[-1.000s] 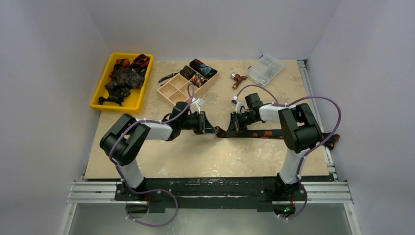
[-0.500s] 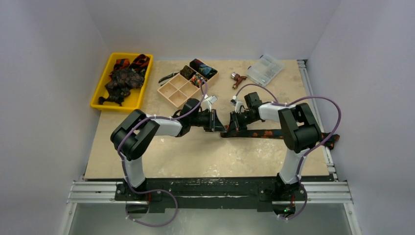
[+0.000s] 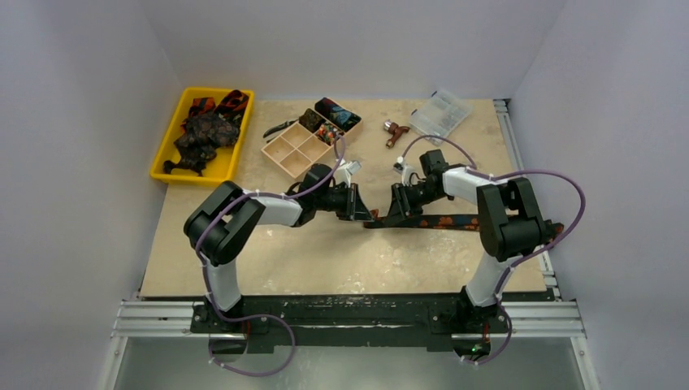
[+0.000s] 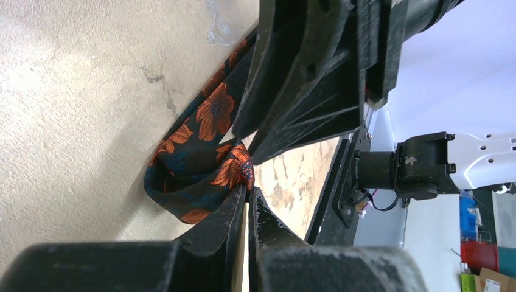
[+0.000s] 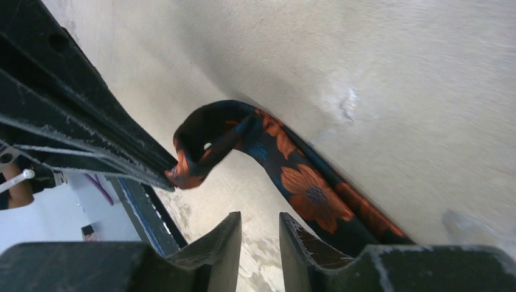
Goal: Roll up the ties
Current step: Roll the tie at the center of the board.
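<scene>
The dark tie [image 5: 307, 188] with orange flowers is lying on the table [image 5: 377, 55]. Its end is curling up, and the left gripper [image 5: 165, 173] is pinching it. The right gripper [image 5: 260, 225] is hanging near it, its fingers [image 5: 222, 249] a little apart, holding nothing.

**White shells, black joints, purple cabling**

The left arm [image 3: 272, 213] and right arm [image 3: 465, 180] pair smooth white shells with blocky black joint housings. Thin purple cables [image 3: 578, 193] loop back from the fingers along each arm. The left fingers [image 4: 220, 224] and right fingers [image 5: 213, 248] are matt black tapered wedges with pale, scuffed edges.
</scene>
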Motion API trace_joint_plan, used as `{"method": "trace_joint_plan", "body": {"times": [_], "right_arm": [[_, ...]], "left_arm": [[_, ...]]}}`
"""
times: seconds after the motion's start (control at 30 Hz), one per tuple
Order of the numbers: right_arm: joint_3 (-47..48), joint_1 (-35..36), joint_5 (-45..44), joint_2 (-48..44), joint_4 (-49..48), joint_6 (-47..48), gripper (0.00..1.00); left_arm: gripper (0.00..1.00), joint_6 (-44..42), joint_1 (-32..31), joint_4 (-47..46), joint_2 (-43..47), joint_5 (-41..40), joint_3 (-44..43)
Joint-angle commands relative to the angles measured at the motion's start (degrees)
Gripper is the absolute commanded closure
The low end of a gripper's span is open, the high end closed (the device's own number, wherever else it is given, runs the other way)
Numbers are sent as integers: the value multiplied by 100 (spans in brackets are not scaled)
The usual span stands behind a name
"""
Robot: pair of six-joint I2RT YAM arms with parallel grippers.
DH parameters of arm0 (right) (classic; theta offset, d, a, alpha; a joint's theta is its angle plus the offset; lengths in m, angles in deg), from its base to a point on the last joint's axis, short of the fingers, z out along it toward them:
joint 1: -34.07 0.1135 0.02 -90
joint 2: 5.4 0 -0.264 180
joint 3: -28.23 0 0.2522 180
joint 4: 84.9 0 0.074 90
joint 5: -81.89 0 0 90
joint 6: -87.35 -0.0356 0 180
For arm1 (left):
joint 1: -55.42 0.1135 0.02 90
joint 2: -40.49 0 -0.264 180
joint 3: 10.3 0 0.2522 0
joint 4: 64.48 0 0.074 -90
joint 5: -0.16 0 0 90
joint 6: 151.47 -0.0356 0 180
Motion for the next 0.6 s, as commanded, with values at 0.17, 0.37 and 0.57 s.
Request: {"method": "trace_joint_plan", "body": {"times": [0.17, 0.37, 0.57], "right_arm": [[144, -523, 662, -213, 274, 102, 59], [144, -524, 743, -103, -23, -411, 55], [239, -516, 589, 2, -78, -629, 59]], "left_arm": [[99, 144, -23, -297, -634, 188, -505], [88, 428, -3, -527, -1046, 406, -586], [83, 621, 29, -636, -1268, 543, -592]]}}
